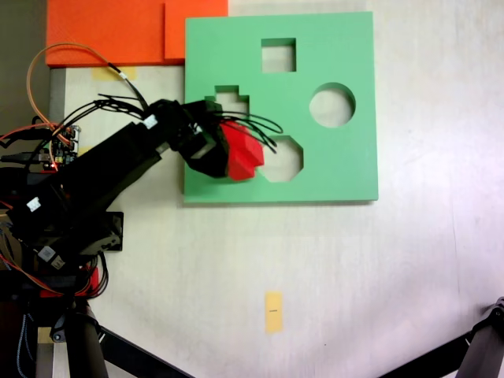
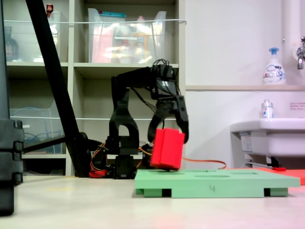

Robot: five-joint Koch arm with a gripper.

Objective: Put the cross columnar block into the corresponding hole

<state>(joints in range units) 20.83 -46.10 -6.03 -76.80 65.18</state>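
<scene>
One red block (image 1: 242, 153), and the gripper (image 1: 228, 157) has it clamped between its jaws. From the side, the block (image 2: 167, 149) hangs tilted, its low corner just above or barely touching the green board (image 2: 217, 183); I cannot tell which. From above it sits over the board's left part, between the cross hole (image 1: 227, 99) and the octagon hole (image 1: 285, 160), covering the octagon's left edge.

One board (image 1: 339, 173), four holes: cross, square (image 1: 278, 55), round (image 1: 331, 105), octagon. The cross hole is partly hidden by the gripper and its wires (image 1: 260, 122).

Around it: two orange foam sheets (image 1: 110, 31) touch the board's upper left corner, one tape strip (image 1: 273, 311) lies well apart lower on the table (image 1: 409, 268), and black tripod legs (image 1: 484, 346) stand at the bottom corners. The arm (image 1: 102, 169) reaches in from the left.

The table to the right and below the board is open.
</scene>
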